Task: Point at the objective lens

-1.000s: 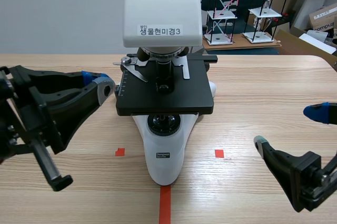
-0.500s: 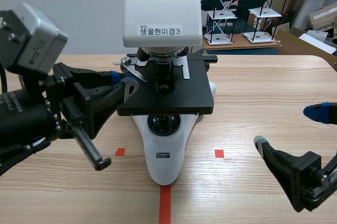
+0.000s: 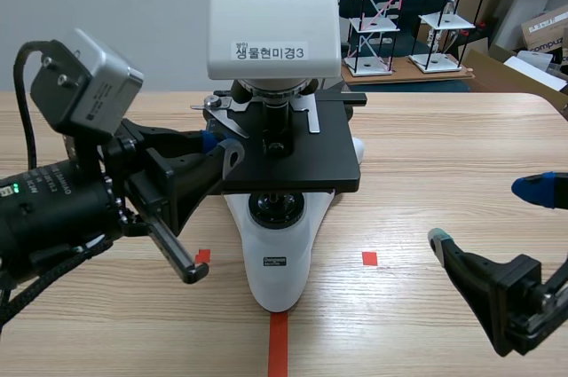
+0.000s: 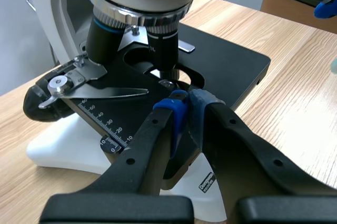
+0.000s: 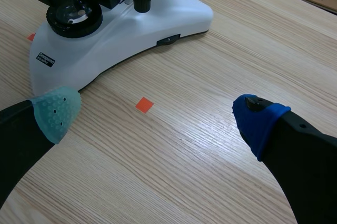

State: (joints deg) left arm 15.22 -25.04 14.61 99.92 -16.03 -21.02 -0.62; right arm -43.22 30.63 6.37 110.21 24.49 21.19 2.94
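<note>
Scene view: the microscope [image 3: 275, 31] head is cut off above, and the left arm covers the left edge of the black stage [image 3: 302, 160].

Left wrist view: two lenses hang over the stage. The left gripper [image 4: 185, 103], fingers pressed together, has its tips just before the nearer objective lens [image 4: 164, 50].

Right wrist view: the right gripper [image 5: 157, 114] is spread wide beside the white base [image 5: 121, 29].

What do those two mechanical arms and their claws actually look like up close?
Both arms are black. Each claw has two thick black fingers with soft dotted tips. The left claw has one blue pad and one grey pad; the right claw has one grey-green pad and one blue pad. The left arm carries a grey camera box with a black cable and a small green light.
</note>
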